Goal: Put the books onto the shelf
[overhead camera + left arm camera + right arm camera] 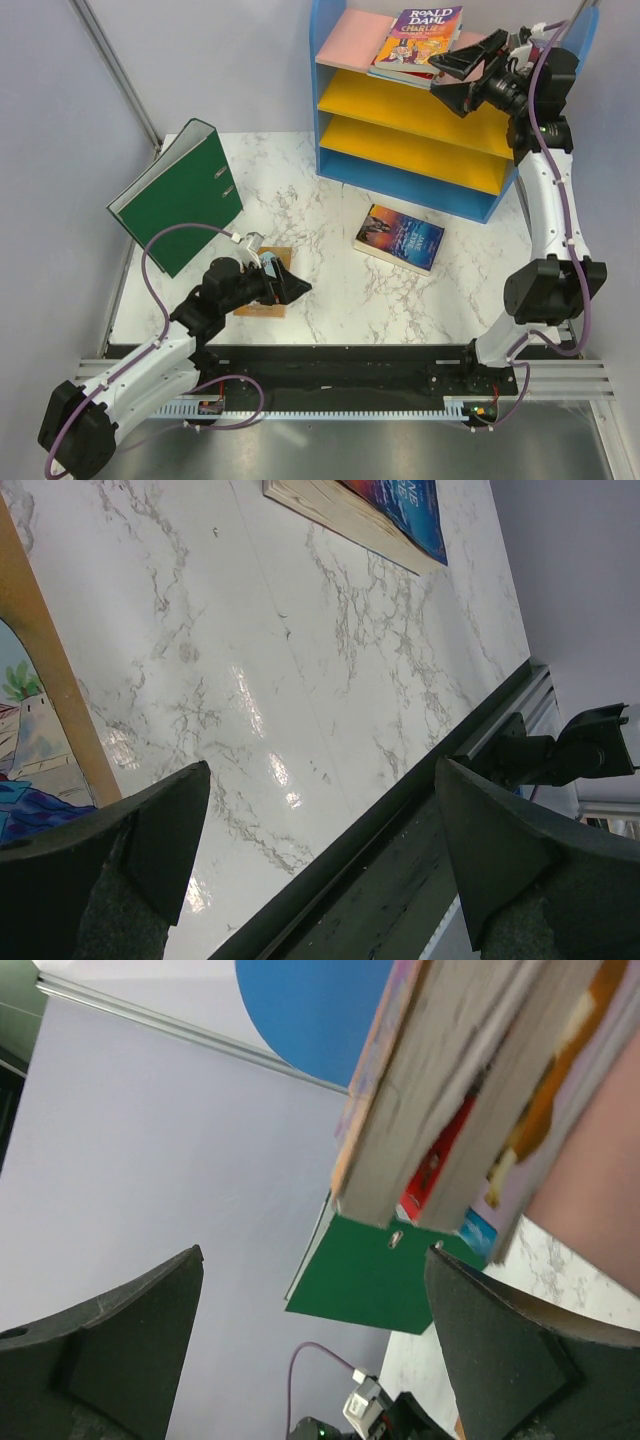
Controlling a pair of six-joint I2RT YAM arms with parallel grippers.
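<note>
The shelf (350, 45) stands at the back, blue-framed with a pink top board. A stack of books (415, 40) lies on that board, the purple Roald Dahl uppermost. My right gripper (434, 76) is open just off the stack's near edge and holds nothing. The right wrist view shows the stack's page edges (450, 1090) above the open right gripper (312, 1255). On the table lie a dark blue book (400, 237) and a tan-orange book (262, 300). My left gripper (298, 288) hovers open over the tan-orange book's right edge (55, 690), empty (322, 770).
A big green ring binder (178, 195) leans at the table's left rear, also seen from the right wrist (380, 1270). The dark blue book's corner (370, 510) shows far off in the left wrist view. The table's black front rail (400, 820) runs beneath the left fingers.
</note>
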